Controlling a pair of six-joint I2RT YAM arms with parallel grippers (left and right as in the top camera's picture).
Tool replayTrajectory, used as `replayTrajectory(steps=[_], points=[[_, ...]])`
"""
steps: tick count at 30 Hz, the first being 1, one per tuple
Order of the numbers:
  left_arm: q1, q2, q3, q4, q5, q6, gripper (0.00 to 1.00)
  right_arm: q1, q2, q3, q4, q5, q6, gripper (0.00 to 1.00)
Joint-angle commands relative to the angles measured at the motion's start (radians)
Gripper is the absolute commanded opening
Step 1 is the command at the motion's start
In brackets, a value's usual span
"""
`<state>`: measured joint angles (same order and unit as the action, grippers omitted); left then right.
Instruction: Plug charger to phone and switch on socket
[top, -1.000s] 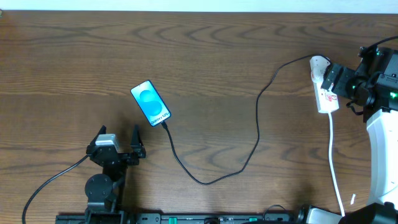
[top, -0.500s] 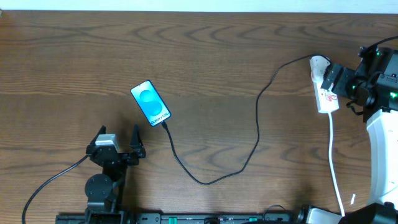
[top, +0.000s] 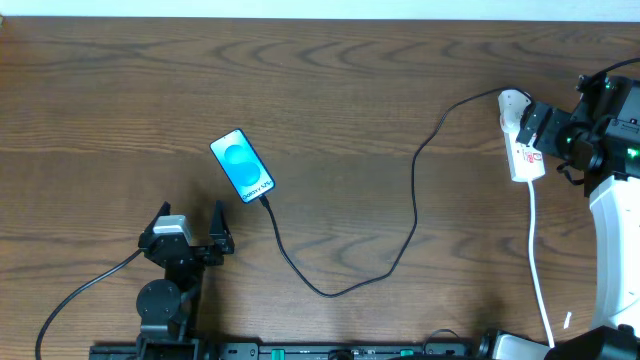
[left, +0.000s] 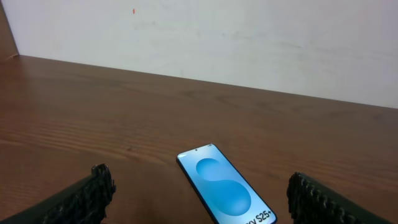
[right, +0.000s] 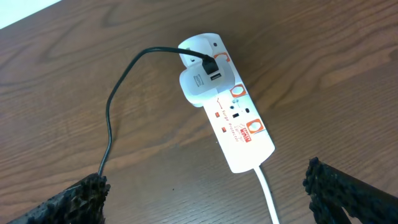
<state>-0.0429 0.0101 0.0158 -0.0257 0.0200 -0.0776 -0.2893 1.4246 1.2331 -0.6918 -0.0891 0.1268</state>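
Unchanged since a second ago: charger (top: 415, 215) seemingly in phone (top: 242, 165), left claw (top: 190, 215) spread nearby, right claw (right: 208, 186) spread above socket (right: 227, 118); switching-on likely pending.

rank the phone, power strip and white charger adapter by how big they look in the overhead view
1. power strip and phone: about alike, strip longer, phone wider, so unranked
2. white charger adapter: clearly smallest
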Motion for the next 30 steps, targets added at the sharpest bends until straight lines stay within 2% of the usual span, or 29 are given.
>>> replayTrajectory(steps=[1, 30], points=[[0.003, -0.009, -0.012, -0.049, -0.032, 0.007, 0.91, 0.002, -0.005, -0.003, -0.001, 0.001, 0.015, 0.99], [-0.002, -0.009, -0.012, -0.048, -0.017, 0.036, 0.91, 0.002, -0.005, -0.003, 0.0, 0.001, 0.015, 0.99]])
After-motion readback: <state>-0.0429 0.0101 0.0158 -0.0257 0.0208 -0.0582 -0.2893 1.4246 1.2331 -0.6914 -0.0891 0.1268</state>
